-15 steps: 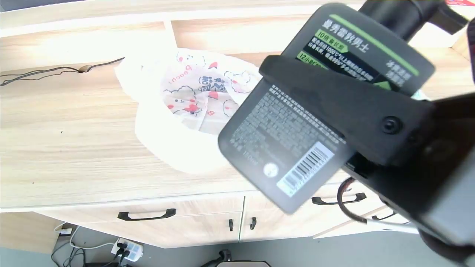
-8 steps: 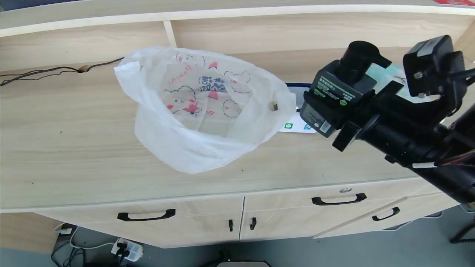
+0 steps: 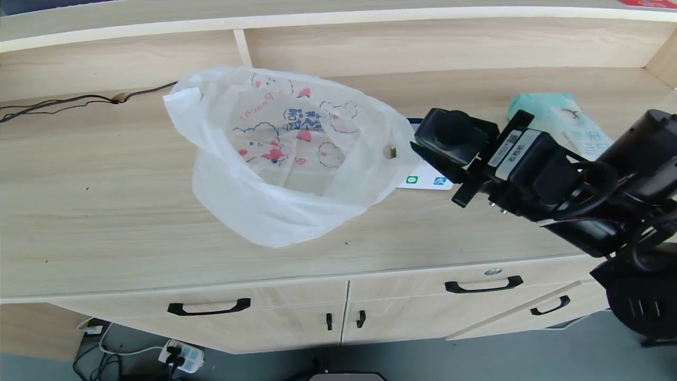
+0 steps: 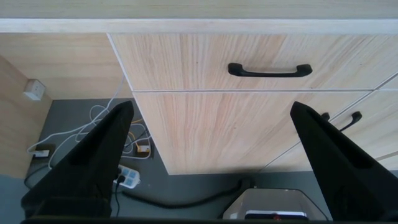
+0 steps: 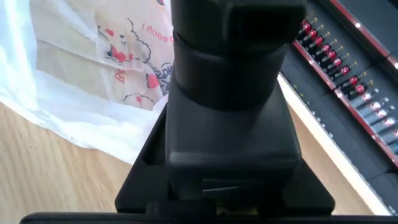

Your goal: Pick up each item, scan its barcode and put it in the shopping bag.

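Cable: a thin dark cable (image 3: 63, 103) lies along the far left of the bench (image 3: 106, 201).
Left hand: the left hand (image 4: 205, 162) hangs low before a drawer front (image 4: 186, 59) under the bench. Its fingers (image 4: 87, 168) are spread wide, with nothing between them.
Shopping bag: a white film shopping bag (image 3: 264, 211) with cartoon print sits mid-bench, mouth standing open and facing up.
Bag contents: no item can be made out inside. What shows is the print on the far wall and bench grain through the film.
Bag handling: judged thin and limp. The rim would likely fold in if brushed.
Card: a small white card (image 3: 423, 181) lies flat just right of the bag.
Bottle: a black bottle (image 3: 449, 138) is held in the air above the card, near the bag's right rim but apart from it, cap end up.
Right hand: the right hand (image 3: 476, 164) is clamped across the bottle's body.
Bottle handling: judged rigid and smooth-sided, with some weight if full. The flat body is the sound place to grip, not the cap. It looks liable to slip if the clamp eases before it is over the mouth.
Green packet: a pale green soft packet (image 3: 552, 119) lies on the bench to the far right, untouched.
Packet handling: judged light and yielding, best taken across its middle.
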